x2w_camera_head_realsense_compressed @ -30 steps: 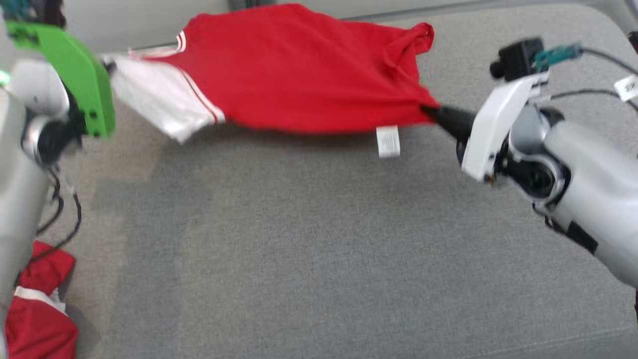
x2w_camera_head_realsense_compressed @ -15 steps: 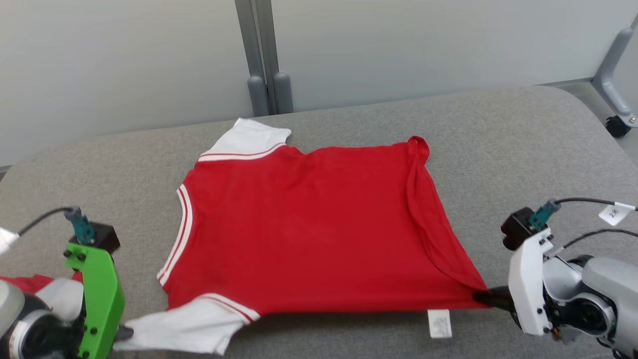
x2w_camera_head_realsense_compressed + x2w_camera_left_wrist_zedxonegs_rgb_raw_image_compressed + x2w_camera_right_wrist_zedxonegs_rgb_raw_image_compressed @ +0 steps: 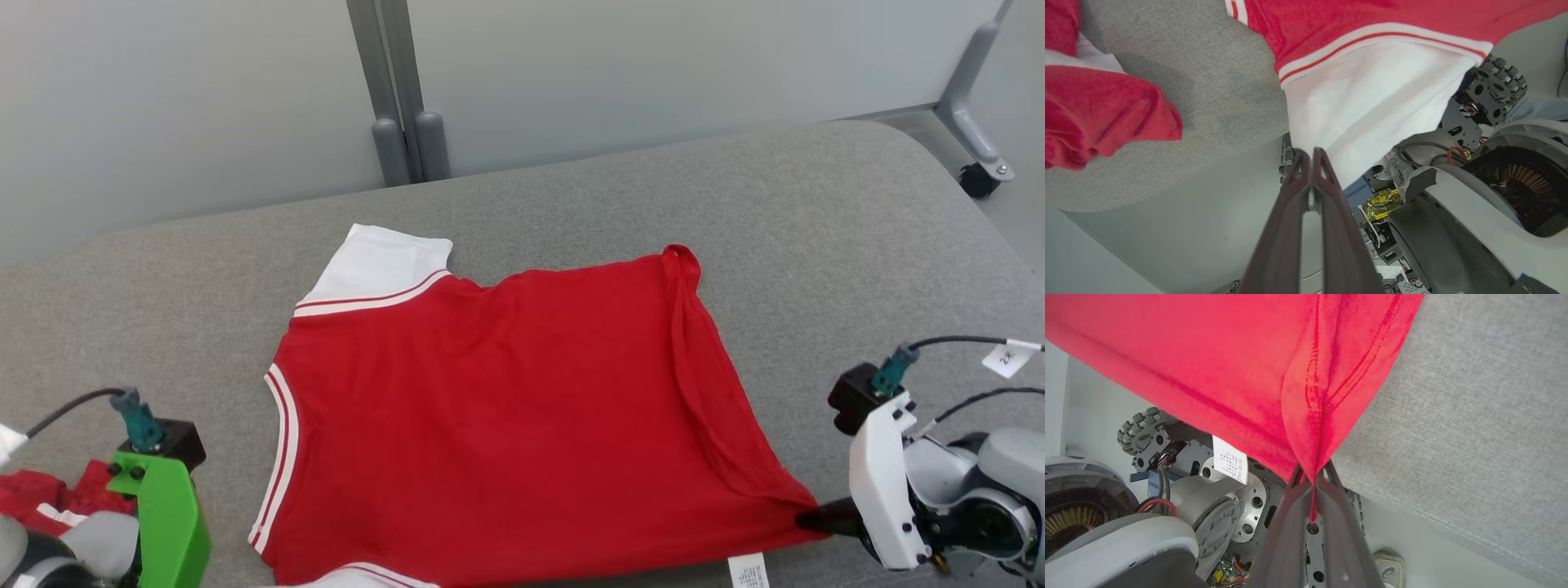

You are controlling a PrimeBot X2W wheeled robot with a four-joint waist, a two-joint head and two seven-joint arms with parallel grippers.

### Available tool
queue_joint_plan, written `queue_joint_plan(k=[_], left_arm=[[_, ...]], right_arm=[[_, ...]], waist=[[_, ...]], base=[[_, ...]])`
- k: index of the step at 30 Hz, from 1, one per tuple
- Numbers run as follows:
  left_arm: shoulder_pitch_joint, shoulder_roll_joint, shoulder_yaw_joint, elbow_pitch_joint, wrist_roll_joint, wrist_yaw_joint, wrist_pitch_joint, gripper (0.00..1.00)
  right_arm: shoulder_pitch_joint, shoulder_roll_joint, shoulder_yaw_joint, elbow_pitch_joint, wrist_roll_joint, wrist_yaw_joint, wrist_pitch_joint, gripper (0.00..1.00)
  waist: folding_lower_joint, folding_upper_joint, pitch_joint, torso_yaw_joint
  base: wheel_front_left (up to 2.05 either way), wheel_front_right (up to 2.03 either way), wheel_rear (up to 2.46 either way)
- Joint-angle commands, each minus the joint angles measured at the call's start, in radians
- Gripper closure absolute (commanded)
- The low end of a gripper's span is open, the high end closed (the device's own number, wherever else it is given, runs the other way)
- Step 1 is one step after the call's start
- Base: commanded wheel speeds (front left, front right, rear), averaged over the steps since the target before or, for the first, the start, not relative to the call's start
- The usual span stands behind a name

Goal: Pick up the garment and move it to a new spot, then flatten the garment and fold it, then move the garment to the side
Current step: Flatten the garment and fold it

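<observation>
The grey fabric-covered desk (image 3: 857, 229) lies bare behind and right of the spread red-and-white T-shirt (image 3: 506, 408). At the near left edge a crumpled red cloth heap (image 3: 41, 498) blocks the way; 2 grey partition posts (image 3: 430, 151) stand beyond the far edge.

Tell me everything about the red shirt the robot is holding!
The red shirt looks like soft knit cloth, with white sleeves and striped trim. It lies spread nearly flat on the grey cushion. The left gripper pinches one white sleeve; the right gripper pinches a red corner near a white label.
</observation>
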State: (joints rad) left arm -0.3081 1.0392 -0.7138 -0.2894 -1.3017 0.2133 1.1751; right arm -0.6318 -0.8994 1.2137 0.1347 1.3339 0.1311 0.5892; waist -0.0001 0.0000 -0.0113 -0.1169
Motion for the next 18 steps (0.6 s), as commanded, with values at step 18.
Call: queue_joint_plan(k=[18], left_arm=[[-0.377, -0.205, 0.001, 0.377, 0.107, -0.001, 0.095, 1.0]], right_arm=[[-0.23, 0.242, -0.159, 0.258, 0.029, -0.001, 0.107, 1.0]], waist=[[0.0001, 0.0, 0.232, -0.079]], base=[[0.0, 0.0, 0.0]])
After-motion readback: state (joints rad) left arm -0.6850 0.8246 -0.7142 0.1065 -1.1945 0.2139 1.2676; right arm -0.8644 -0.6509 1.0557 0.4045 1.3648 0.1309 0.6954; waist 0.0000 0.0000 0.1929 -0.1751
